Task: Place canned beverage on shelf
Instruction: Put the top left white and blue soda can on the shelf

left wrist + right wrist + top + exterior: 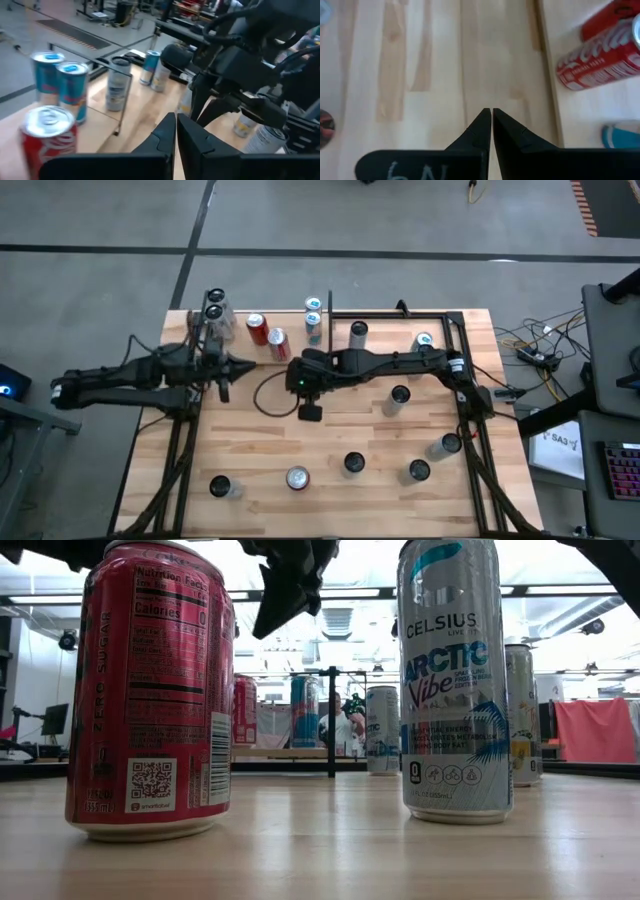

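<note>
Shelf (235,345): far-left part of bench (330,500); several cans already on it, red cans (268,336) among them.
Left tool (243,364): closed, empty, at shelf's near edge.
Right tool (292,377): closed, empty, just in front of shelf's right end.
Left to do: loose cans (297,478) stand on bench, well apart from shelf; none gripped.

I count two arms, mine, each with one end effector: left end effector (246,364), right end effector (291,377), both pinched closed, nothing held. One table (330,500). One shelf (345,330). Cans from above: two red cans (257,329) side by side, two blue-topped cans (313,313), two dark-topped cans (214,307) at far left corner. Elsewhere on table roughly nine more cans, mostly silver with dark tops; exact tally uncertain.
</note>
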`<state>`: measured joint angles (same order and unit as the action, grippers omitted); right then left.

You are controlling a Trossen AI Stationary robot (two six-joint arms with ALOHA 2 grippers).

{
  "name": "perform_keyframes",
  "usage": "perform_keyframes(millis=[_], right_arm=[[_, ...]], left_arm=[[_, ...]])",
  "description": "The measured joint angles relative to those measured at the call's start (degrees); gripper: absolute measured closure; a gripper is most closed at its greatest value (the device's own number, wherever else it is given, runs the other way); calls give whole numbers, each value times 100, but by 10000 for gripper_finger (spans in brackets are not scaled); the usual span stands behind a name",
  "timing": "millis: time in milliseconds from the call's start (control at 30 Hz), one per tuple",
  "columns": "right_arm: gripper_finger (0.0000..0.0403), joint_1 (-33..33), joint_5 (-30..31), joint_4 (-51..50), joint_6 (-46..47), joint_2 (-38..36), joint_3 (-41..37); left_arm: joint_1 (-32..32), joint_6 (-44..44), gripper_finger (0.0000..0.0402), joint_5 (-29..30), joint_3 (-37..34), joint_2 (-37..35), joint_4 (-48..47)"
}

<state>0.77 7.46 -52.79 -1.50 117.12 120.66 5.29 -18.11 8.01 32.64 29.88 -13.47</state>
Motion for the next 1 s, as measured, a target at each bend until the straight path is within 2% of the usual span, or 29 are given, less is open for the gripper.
perform_keyframes(millis=[300, 500, 733, 1000], right_arm=[[394, 384, 7, 192, 81, -2, -77], [394, 649, 4, 47, 135, -2, -124], [394, 806, -17, -696, 157, -2, -126], [394, 780, -42, -2018, 501, -11, -126]], left_arm=[[-707, -44, 402, 17, -146, 759, 783], [-1365, -204, 402, 50, -113, 1170, 823], [-1873, -263, 402, 189, -41, 1665, 853], [-1901, -434, 402, 273, 162, 2144, 851]])
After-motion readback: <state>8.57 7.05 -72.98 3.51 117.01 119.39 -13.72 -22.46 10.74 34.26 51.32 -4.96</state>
